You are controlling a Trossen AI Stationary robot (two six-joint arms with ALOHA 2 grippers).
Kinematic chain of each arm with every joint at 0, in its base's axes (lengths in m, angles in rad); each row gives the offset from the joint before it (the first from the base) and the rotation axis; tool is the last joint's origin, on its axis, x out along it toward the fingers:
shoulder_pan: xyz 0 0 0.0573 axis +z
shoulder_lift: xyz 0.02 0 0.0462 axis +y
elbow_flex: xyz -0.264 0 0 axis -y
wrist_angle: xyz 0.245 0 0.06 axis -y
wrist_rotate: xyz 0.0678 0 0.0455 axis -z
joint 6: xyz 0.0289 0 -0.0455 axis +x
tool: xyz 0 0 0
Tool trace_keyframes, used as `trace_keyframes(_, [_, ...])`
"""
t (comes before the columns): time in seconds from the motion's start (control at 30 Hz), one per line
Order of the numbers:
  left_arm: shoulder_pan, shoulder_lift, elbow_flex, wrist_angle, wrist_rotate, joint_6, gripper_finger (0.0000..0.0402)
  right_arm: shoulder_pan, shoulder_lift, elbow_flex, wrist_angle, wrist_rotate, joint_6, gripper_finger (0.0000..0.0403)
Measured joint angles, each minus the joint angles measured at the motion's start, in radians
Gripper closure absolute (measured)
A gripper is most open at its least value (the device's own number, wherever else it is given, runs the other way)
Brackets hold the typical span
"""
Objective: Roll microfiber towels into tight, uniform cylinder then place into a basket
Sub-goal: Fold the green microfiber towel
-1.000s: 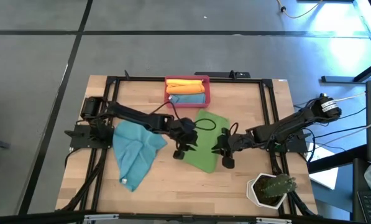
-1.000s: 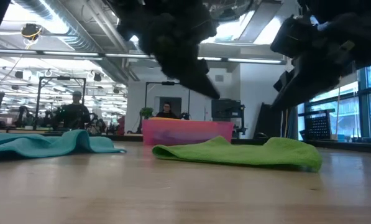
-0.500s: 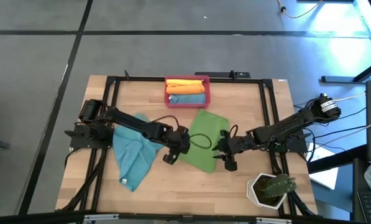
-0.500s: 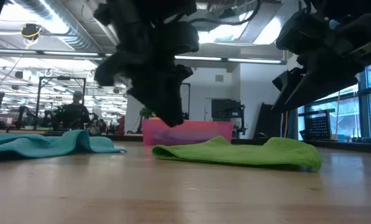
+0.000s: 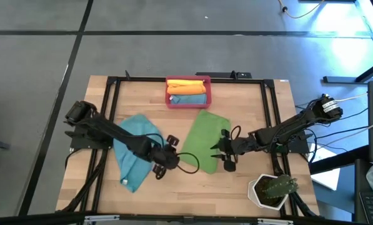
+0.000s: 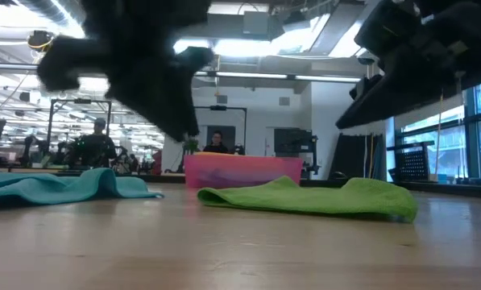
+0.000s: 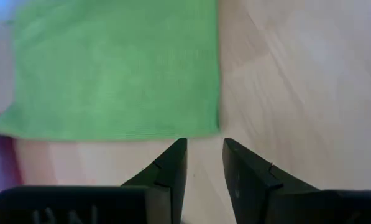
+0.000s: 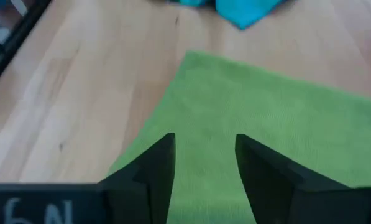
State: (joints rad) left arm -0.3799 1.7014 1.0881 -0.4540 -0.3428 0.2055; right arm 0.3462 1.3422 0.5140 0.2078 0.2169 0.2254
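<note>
From above, the left gripper (image 5: 163,164) has pulled back toward the near left, off the flat green microfiber towel (image 5: 202,140) it was working over a second ago, and now hangs between that towel and the crumpled teal-blue microfiber towel (image 5: 135,149); the right gripper (image 5: 225,152) sits at the green towel's right edge, much where it was. The shallow red-pink plastic basket (image 5: 187,104) stands at the far middle of the wooden table (image 5: 267,109), already holding an orange roll and a blue one. At table height the green towel (image 6: 308,198) lies spread and low in front of the basket (image 6: 242,170), unrolled, with the teal towel (image 6: 63,186) heaped to the left (both arms are only dark blurs overhead here). The left wrist camera shows its fingers (image 7: 170,167) narrowly parted and holding nothing, just short of the green towel's (image 7: 114,68) near edge on bare wood. The right wrist camera shows its fingers (image 8: 153,163) moderately apart, empty, over the green cloth (image 8: 260,134), after spreading within the last second. My reading is that both grippers have let go and are repositioning, so rolling of the green towel has yet to start.
</note>
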Motion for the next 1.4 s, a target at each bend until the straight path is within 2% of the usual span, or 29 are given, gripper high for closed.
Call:
trace_keyframes(0.07, [0.003, 0.001, -0.050, 0.064, -0.009, 0.064, 0.0308, 0.000, 0.000, 0.000, 0.025, 0.000, -0.004, 0.0234])
trace_keyframes(0.17, [0.016, 0.002, -0.119, 0.217, -0.075, 0.180, 0.0308, 0.000, 0.000, 0.000, 0.023, 0.000, -0.003, 0.0234])
trace_keyframes(0.3, [0.020, 0.003, -0.169, 0.338, -0.048, 0.342, 0.0308, 0.000, 0.000, 0.000, 0.014, 0.000, -0.027, 0.0234])
trace_keyframes(0.5, [0.022, 0.003, -0.176, 0.338, -0.019, 0.354, 0.0308, 0.000, 0.000, 0.000, 0.014, 0.000, -0.121, 0.0234])
trace_keyframes(0.57, [0.019, 0.003, -0.176, 0.336, 0.025, 0.371, 0.0308, 0.000, 0.000, 0.000, 0.013, 0.000, -0.127, 0.0234])
trace_keyframes(0.8, [0.013, 0.028, -0.176, 0.325, 0.065, 0.413, 0.0292, 0.000, 0.000, 0.000, 0.013, 0.000, -0.126, 0.0234])
trace_keyframes(0.97, [0.022, 0.046, -0.175, 0.338, -0.038, 0.426, 0.0262, 0.000, 0.000, 0.000, 0.012, 0.000, -0.127, 0.0234])
trace_keyframes(1.07, [0.032, 0.046, -0.175, 0.333, -0.036, 0.425, 0.0252, 0.000, 0.000, 0.000, 0.013, 0.000, -0.129, 0.0234])
trace_keyframes(1.2, [0.034, 0.058, -0.175, 0.329, 0.027, 0.418, 0.0244, -0.006, 0.000, 0.000, 0.012, 0.001, -0.151, 0.0234])
trace_keyframes(1.4, [0.062, 0.084, -0.175, 0.323, -0.011, 0.462, 0.0233, -0.009, 0.000, 0.000, 0.015, 0.033, -0.154, 0.0234])
